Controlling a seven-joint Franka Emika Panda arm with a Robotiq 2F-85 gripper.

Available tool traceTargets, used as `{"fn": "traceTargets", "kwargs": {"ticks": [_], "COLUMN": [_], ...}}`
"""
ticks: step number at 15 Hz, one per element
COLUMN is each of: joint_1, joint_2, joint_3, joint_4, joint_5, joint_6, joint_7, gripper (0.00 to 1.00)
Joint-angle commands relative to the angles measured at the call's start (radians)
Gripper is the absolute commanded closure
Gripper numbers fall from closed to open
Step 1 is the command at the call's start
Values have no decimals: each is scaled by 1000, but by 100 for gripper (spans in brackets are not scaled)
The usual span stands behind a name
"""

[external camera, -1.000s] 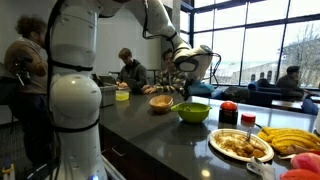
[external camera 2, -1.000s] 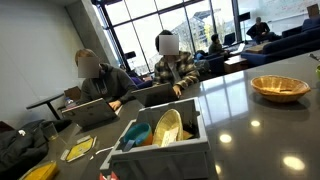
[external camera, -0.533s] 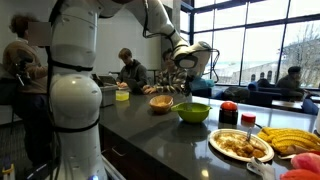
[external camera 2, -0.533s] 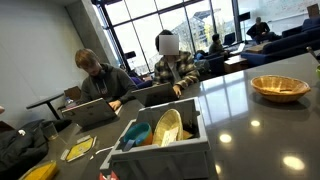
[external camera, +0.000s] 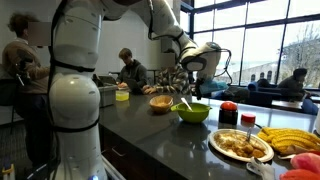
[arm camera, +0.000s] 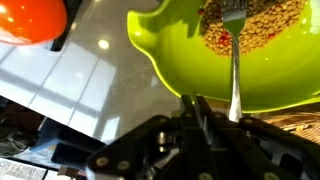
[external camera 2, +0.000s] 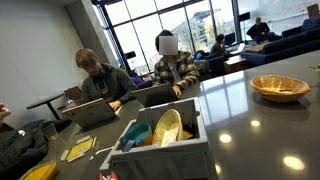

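Observation:
In the wrist view my gripper (arm camera: 195, 100) has its jaws nearly shut, and a metal fork (arm camera: 234, 72) runs up from beside them. The fork's tines rest in brown grains (arm camera: 260, 25) inside a lime-green bowl (arm camera: 170, 60). The fork's handle disappears behind the right finger, but the jaws do not hold it. In an exterior view the gripper (external camera: 184, 90) hangs just above the green bowl (external camera: 193, 112) on the dark counter, with a thin utensil leaning in the bowl. A wicker bowl (external camera: 160, 102) stands just beyond the green one and also shows in an exterior view (external camera 2: 279, 87).
A red-orange object (arm camera: 30, 20) lies beside the green bowl. A plate of food (external camera: 240, 145), bananas (external camera: 291, 139) and a red-topped jar (external camera: 229, 113) crowd the near counter. A grey box of dishes (external camera 2: 160, 140) stands at the counter's end. People sit at laptops behind.
The arm has moved a little sideways over the green bowl, while the fork rests in the bowl. The jaws have stayed nearly shut.

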Motion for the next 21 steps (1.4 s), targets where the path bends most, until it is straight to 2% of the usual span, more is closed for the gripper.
{"fn": "traceTargets", "kwargs": {"ticks": [1,2,6,7,8,11,19,21], "joint_1": [-9,-10,-2,0,0,-2,7,11], "joint_2": [-13,-19,-44,-45,-47,-49,-14,7], "joint_3": [-1,2,5,3,0,-1,18,24], "joint_4": [-9,-13,-21,-14,-7,25,172,203], "joint_5": [-25,-21,-53,-73,-92,-158,-364,-416], "joint_6": [14,10,2,0,-3,-19,-171,-211], "joint_7": [15,9,23,38,56,101,198,226], "gripper": [90,97,100,92,74,58,2,0]}}
